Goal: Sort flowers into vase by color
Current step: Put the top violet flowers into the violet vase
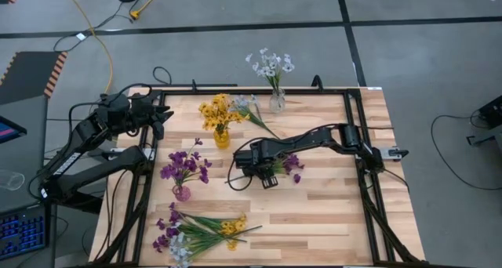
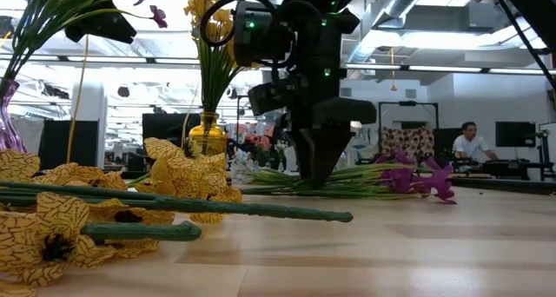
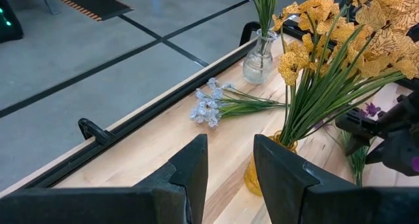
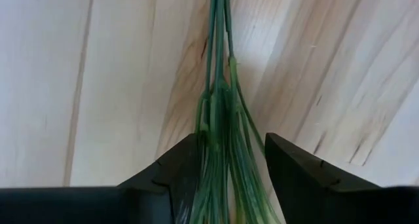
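Right tool (image 1: 269, 176) is down on the surface (image 1: 329, 213) just beside the yellow vase (image 1: 222, 137), its fingers (image 4: 298, 168) apart astride the purple spray's (image 1: 292, 165) green stems, seemingly not yet pinching them. Left tool (image 1: 161, 114), partly open and empty, waits beyond the vase.

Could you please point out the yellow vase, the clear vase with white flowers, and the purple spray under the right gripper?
yellow vase (image 1: 222, 137): high view, on its body.
clear vase (image 1: 277, 103): high view, on its glass body.
purple spray (image 1: 293, 164): high view, on its blossoms.
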`<state>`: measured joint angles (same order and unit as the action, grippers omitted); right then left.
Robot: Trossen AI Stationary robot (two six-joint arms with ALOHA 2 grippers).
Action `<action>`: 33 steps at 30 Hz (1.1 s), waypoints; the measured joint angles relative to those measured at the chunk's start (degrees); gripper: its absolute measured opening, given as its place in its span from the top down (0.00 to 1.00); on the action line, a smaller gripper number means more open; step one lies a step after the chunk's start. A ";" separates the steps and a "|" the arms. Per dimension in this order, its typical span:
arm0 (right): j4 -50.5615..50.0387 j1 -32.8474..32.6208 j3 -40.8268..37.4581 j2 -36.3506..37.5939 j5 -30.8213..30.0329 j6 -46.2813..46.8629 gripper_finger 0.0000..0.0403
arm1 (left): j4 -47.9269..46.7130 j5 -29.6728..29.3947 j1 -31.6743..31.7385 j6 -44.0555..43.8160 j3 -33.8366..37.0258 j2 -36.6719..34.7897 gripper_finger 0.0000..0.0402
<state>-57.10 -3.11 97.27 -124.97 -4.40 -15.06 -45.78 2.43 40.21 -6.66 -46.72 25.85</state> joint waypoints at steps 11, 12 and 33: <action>0.95 0.66 -2.26 0.04 0.06 0.01 0.50 | 0.00 -0.01 0.00 0.01 0.00 0.01 0.73; 0.75 0.66 -2.26 0.04 0.03 0.01 0.50 | 0.00 -0.02 0.00 0.02 0.00 0.01 0.73; -1.82 1.11 -1.57 0.09 1.55 0.01 0.93 | 0.25 0.00 0.00 0.02 0.00 0.00 0.73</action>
<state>-58.92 -2.00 95.71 -124.88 -2.85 -15.05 -45.53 2.44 40.20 -6.64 -46.72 25.85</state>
